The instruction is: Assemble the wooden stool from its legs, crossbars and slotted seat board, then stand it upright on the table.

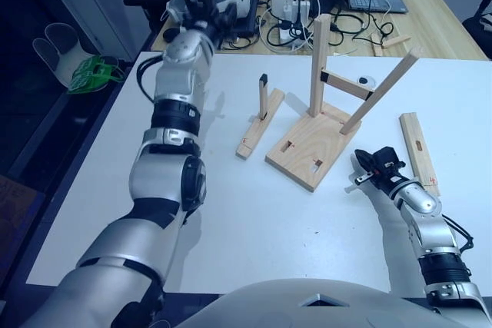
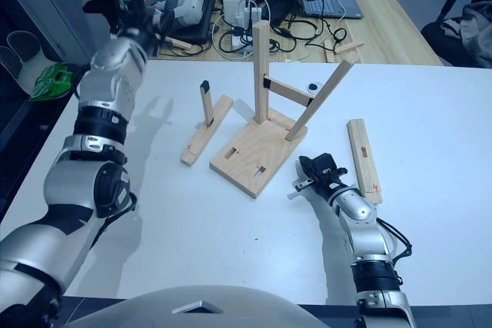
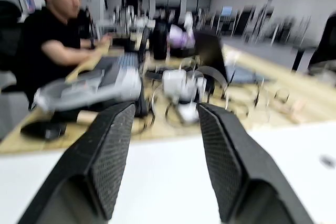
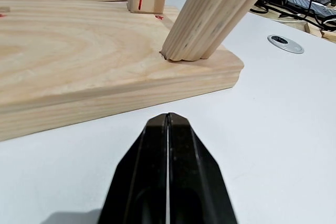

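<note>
The slotted seat board lies flat mid-table. One leg stands upright in it, and a second leg leans outward. A crossbar joins the two. Left of the board a third leg lies flat, with a short dark-tipped crossbar standing in it. A fourth leg lies loose at the right. My right gripper rests low, just off the board's near right corner, shut with nothing in it. My left gripper is raised over the table's far left edge, open and holding nothing.
Behind the white table stands a wooden desk crowded with laptops, chargers and cables. A small round disc lies on the table behind the stool parts. A green object sits off the table's left edge.
</note>
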You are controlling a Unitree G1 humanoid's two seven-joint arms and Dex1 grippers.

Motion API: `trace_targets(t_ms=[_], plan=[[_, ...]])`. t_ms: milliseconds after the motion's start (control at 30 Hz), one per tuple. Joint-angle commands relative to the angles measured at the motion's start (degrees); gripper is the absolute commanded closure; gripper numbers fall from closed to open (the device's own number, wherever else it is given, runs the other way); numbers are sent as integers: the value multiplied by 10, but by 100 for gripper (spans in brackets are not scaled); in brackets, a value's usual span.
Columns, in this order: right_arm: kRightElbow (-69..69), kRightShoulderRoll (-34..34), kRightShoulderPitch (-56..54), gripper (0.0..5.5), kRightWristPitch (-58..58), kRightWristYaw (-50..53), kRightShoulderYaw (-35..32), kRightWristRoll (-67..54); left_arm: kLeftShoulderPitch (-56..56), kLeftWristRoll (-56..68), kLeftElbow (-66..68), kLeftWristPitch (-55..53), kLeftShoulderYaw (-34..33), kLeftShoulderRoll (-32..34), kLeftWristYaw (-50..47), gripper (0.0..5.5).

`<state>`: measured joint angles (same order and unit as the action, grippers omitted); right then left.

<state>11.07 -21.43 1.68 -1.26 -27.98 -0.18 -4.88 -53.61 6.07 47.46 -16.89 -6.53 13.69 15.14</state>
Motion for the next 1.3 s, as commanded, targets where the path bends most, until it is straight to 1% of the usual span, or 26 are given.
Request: trace_targets(t_ms=[33,133,267,433,567,667,800,967,1000,1067,1100,1300], plan=[[3,-5,-2,550,-4,2,-4,5,69,0,-110,-87,55,-23,50,328],[2,-5,2,550,-4,4,-5,6,118,-1,-212,-138,105,-41,80,328],[0,-2,6,550,-3,7,-6,5,163,-17,-304,-176,168,-37,114,328],[0,2,5,550,-2,12,-5,5,190,-46,-341,-188,224,-17,142,328],[2,5,5,550,-3,15,-3,4,178,-59,-329,-179,234,-13,147,328],[6,6,4,550,-5,17,-3,4,129,-63,-265,-160,221,-19,146,328],[18,8,0,550,-13,19,-2,7,5,-81,-59,-89,225,-24,186,270],[32,9,-5,550,-24,18,1,10,-80,-90,160,-25,202,-60,181,203],[34,9,-6,550,-26,17,2,11,-89,-91,188,-19,196,-67,178,183],[38,9,-7,550,-30,15,5,14,-100,-99,233,-8,188,-77,165,180],[40,8,-7,550,-31,14,6,15,-104,-103,249,-4,185,-81,157,158],[38,12,-3,550,-36,13,14,20,-110,-106,290,-13,153,-98,135,157]])
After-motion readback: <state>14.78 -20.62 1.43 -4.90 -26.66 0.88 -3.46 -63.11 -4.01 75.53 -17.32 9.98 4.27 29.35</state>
